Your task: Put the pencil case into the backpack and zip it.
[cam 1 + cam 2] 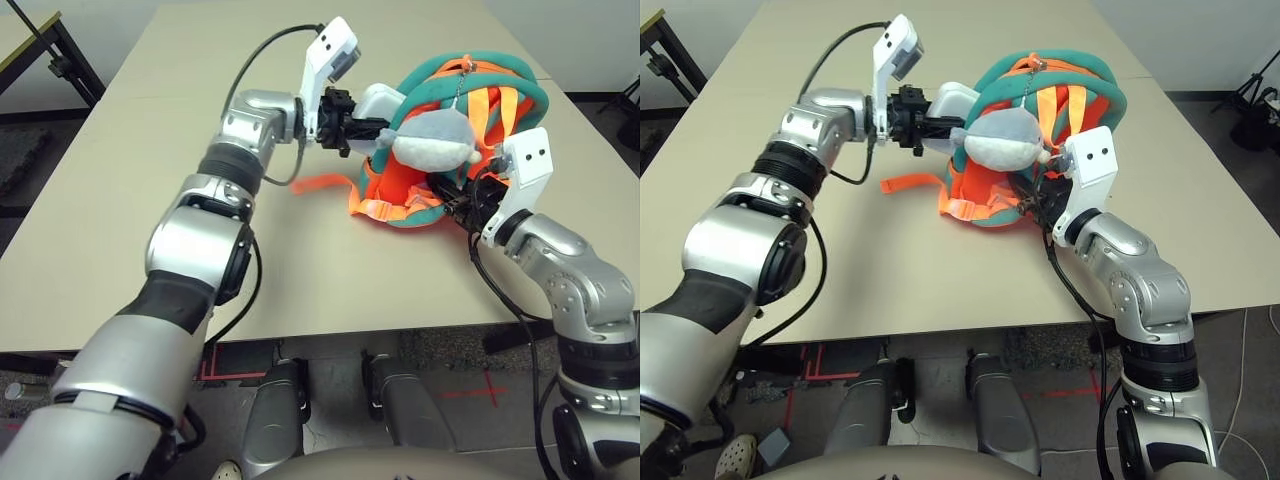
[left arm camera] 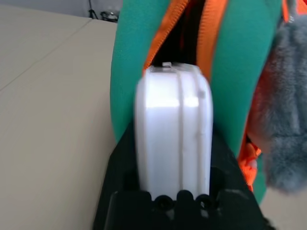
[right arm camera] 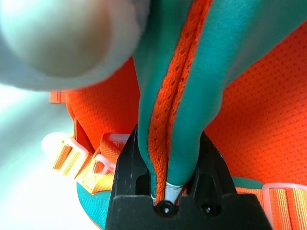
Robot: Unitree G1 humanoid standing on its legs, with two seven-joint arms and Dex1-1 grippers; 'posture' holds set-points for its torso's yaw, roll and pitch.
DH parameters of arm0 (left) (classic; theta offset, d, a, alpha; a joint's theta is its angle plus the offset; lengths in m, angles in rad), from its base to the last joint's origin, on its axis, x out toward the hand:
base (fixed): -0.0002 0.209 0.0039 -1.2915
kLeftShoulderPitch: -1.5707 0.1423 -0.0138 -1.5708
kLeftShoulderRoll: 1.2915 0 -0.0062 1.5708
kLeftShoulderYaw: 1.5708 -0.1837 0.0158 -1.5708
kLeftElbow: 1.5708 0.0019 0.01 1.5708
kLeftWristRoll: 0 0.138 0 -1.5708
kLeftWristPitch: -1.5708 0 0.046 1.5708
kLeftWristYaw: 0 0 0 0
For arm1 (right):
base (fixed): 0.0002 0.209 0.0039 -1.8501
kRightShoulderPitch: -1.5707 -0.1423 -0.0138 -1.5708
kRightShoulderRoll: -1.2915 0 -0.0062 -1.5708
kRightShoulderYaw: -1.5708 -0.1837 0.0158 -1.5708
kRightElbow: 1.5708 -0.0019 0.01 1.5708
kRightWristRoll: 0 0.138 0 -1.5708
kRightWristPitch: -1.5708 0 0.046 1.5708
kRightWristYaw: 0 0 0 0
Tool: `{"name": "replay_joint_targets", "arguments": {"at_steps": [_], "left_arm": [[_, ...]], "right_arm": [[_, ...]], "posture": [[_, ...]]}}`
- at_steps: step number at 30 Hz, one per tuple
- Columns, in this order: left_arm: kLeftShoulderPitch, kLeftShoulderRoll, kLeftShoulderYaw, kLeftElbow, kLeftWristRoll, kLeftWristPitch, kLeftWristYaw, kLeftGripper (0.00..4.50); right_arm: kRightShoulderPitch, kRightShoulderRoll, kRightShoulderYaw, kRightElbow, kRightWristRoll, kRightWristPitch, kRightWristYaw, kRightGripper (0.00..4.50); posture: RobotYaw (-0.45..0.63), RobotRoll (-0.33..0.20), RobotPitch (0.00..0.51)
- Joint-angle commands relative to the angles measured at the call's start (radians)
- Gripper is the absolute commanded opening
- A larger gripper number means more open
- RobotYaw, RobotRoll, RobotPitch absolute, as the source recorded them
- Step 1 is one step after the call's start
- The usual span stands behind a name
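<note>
Currently the left gripper [image 2: 173, 191] is clamped on the pencil case [image 2: 173, 143], holding it edge-on with its leading end in the open zip slot of the backpack [image 1: 440, 140] — an orientation that presents the case's narrow profile to the narrow opening. The case is not yet fully inside; only its far part is in the gap between the two teal edges.

The right gripper [image 3: 171, 189] is closed on a fold of the backpack's teal-and-orange trim, apparently to brace the bag and keep the opening taut while the case is pushed in. A grey plush whale [image 1: 432, 140] hangs over the front of the bag, just beside the case.

The backpack lies on a plain beige table [image 1: 120, 200] with a loose orange strap [image 1: 322, 184] trailing towards the left arm. Beyond the table edge, dark floor and a black stand leg [image 1: 60, 60] are visible.
</note>
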Motion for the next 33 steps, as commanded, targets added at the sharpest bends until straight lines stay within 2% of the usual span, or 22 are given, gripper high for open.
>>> {"name": "replay_joint_targets", "arguments": {"at_steps": [1, 4, 5, 14, 19, 22, 31, 32, 33], "left_arm": [[-0.016, 0.029, 0.046, -0.022, -0.012, 0.023, 0.006, 3.07], [-0.007, 0.062, 0.081, -0.069, -0.03, 0.067, -0.002, 4.27], [0.0, 0.074, 0.089, -0.092, -0.035, 0.084, -0.004, 4.5], [0.139, 0.174, 0.107, -0.41, -0.074, 0.28, 0.014, 4.5], [0.212, 0.19, 0.1, -0.54, -0.091, 0.363, 0.033, 4.5], [0.245, 0.184, 0.097, -0.591, -0.103, 0.392, 0.047, 3.88], [0.269, 0.158, 0.077, -0.626, -0.121, 0.425, 0.054, 0.27], [0.268, 0.153, 0.074, -0.622, -0.121, 0.424, 0.054, 0.0], [0.266, 0.145, 0.071, -0.618, -0.121, 0.423, 0.055, 0.0]], "right_arm": [[0.021, -0.003, 0.03, 0.013, -0.012, 0.026, 0.006, 0.73], [0.021, -0.005, 0.03, 0.016, -0.014, 0.026, 0.009, 0.73], [0.021, -0.004, 0.031, 0.018, -0.015, 0.025, 0.01, 0.73], [0.01, -0.002, 0.041, 0.038, -0.021, 0.018, 0.021, 0.73], [0.003, -0.003, 0.045, 0.05, -0.025, 0.012, 0.028, 0.73], [-0.001, -0.004, 0.047, 0.055, -0.03, 0.011, 0.033, 0.73], [0.003, -0.006, 0.047, 0.056, -0.037, 0.009, 0.037, 0.73], [0.003, -0.006, 0.046, 0.056, -0.038, 0.009, 0.037, 0.73], [0.003, -0.005, 0.047, 0.057, -0.039, 0.009, 0.037, 0.73]], "posture": [[-0.18, 0.0, 0.152], [-0.17, 0.0, 0.156], [-0.17, 0.0, 0.156], [-0.15, 0.0, 0.159], [-0.15, 0.0, 0.158], [-0.15, 0.0, 0.157], [-0.15, 0.0, 0.153], [-0.15, 0.0, 0.153], [-0.16, 0.0, 0.152]]}}
